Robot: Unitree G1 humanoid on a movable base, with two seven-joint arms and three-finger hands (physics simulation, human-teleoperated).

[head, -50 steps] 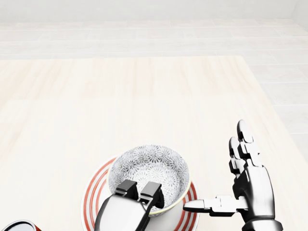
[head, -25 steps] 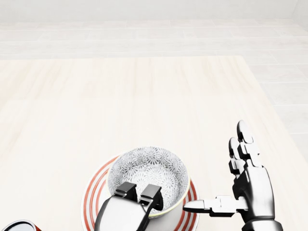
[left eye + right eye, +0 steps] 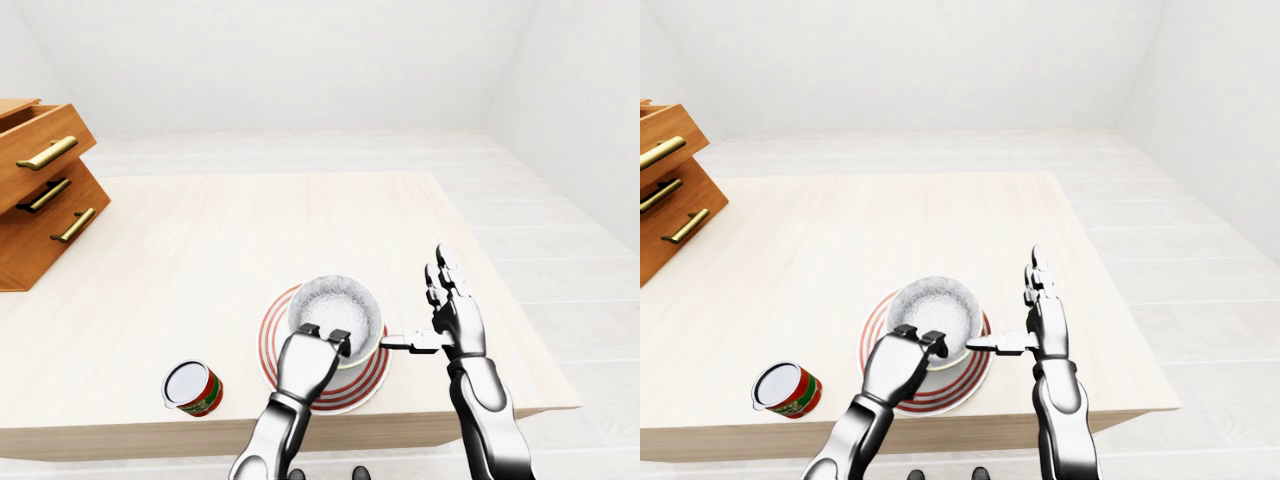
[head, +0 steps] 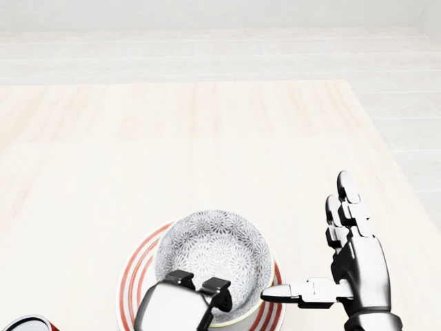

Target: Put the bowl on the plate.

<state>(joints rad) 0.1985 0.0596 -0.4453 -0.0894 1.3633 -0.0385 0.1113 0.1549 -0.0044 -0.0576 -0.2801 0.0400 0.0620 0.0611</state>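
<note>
The bowl (image 4: 210, 255) sits on the plate (image 4: 131, 283), its near rim pinched by the left hand (image 4: 176, 303); the right hand (image 4: 358, 270) stands open alongside.

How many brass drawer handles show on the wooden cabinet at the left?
3. All sit on the wooden cabinet at the left-eye view's left edge, stacked: top handle, middle handle, bottom handle. The frame cuts the cabinet off, so more may be hidden.

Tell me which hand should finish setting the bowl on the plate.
Left. The left hand grips the bowl, fingers hooked over its rim, with the bowl over the plate. The right hand stands open beside the plate, holding nothing.
</note>
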